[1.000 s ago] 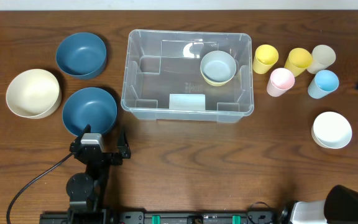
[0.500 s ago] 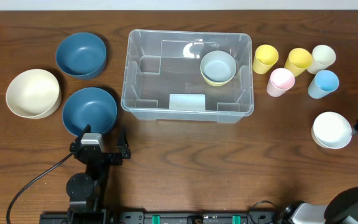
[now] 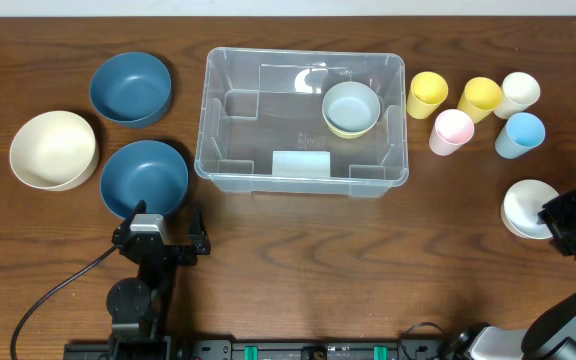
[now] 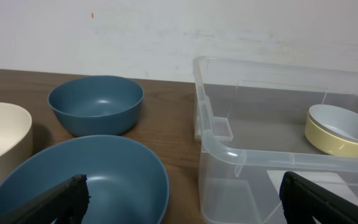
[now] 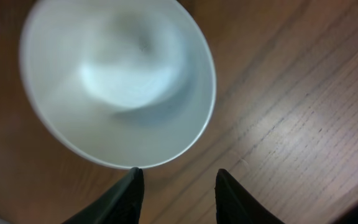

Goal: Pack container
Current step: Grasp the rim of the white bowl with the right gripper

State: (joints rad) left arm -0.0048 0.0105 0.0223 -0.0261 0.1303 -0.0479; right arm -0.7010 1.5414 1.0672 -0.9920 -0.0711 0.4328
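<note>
Right gripper [image 5: 176,190] hovered beside the white round bowl [image 5: 117,81], right of the clear plastic container [image 3: 206,120], fingers parted and empty; one finger needed to dip inside the rim.

Left tool [image 3: 160,238] spread wide, right tool [image 5: 178,194] partly open, pointing down
</note>
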